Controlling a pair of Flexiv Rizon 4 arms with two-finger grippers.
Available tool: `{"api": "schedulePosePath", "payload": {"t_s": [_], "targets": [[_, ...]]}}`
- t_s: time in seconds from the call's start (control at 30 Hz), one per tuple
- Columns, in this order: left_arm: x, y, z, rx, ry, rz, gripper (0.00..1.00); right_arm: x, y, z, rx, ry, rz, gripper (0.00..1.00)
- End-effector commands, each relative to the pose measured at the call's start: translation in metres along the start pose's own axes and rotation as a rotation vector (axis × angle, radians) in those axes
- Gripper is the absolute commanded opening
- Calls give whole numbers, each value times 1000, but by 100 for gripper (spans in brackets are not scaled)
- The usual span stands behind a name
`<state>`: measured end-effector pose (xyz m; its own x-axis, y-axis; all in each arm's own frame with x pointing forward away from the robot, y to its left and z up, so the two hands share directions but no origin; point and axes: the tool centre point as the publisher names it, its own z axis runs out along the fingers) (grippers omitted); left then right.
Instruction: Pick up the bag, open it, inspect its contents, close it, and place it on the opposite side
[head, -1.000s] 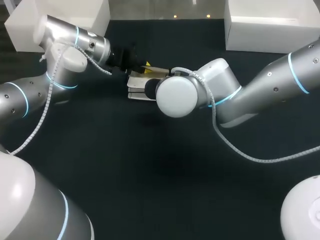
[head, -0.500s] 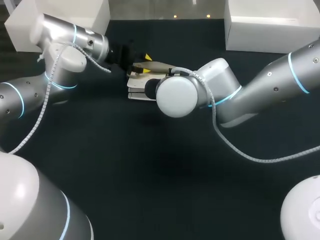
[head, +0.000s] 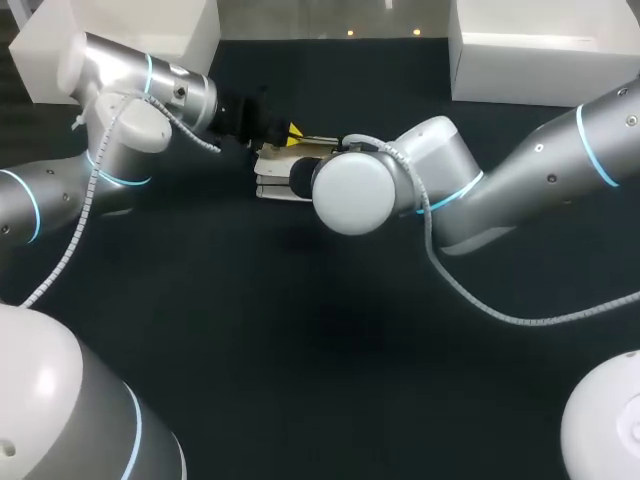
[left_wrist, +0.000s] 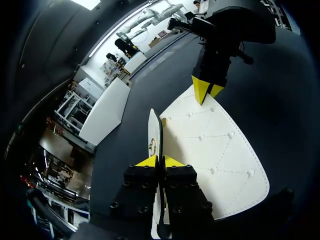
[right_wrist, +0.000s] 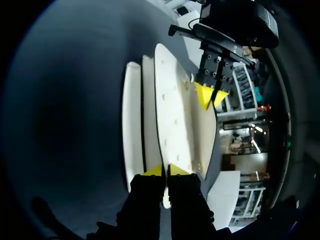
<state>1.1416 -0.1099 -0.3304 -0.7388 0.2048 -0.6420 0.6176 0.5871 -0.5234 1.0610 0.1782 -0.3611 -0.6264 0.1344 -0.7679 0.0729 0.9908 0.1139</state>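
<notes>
1. Bag (head: 272, 170): white, quilted, lying on the dark table (head: 300, 340) toward its far middle, between the two arms.
2. Left gripper (head: 291, 131): came in from the left and sat at the bag's far-left edge.
3. Left wrist view: the left gripper's yellow tips were nearly together, pinched on a thin standing edge of the bag from both sides. A small metal clasp (left_wrist: 152, 146) sat on that edge just ahead of the fingers.
4. Same view: the broad stitched panel of the bag, dotted with studs, spread out beside and ahead of the left gripper, reaching to the other arm's gripper.
5. Right gripper (right_wrist: 165, 170): tips close together, clamped on the bag's edge opposite the left gripper. The panel ran ahead of it, past the left gripper's tips.
6. Right wrist view: two more white layers of the bag lay side by side next to the gripped panel, resting on the table.
7. Head view: the right arm's round wrist joint covered the right gripper's fingertips and the bag's near-right part.
8. Both grippers had hold of the same bag at opposite ends, tips facing each other.
</notes>
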Motion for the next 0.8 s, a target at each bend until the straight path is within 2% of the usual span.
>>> {"api": "schedulePosePath", "payload": {"t_s": [0.03,0.27,0.43,0.63,0.67,0.7,0.73,0.77,0.8], "targets": [[16,0,0,4,-20,-1,0,1,1,0,-1,-5,2,0],[29,11,8,-10,-13,-2,0,1,1,0,-1,-5,2,0],[26,16,10,-17,-20,-16,0,1,1,0,-1,-5,2,0],[23,12,12,-14,-22,-11,0,1,1,0,-1,-5,2,0],[22,10,10,-10,-26,-7,5,1,1,0,-1,-5,2,0],[22,8,9,-5,-28,0,15,1,1,0,-1,-5,2,0],[21,6,8,-3,-29,5,17,1,1,0,-1,-5,2,0],[21,4,8,0,-29,13,17,1,1,0,-1,-5,2,0],[21,2,7,3,-28,25,11,1,1,0,-1,-5,2,0]]}}
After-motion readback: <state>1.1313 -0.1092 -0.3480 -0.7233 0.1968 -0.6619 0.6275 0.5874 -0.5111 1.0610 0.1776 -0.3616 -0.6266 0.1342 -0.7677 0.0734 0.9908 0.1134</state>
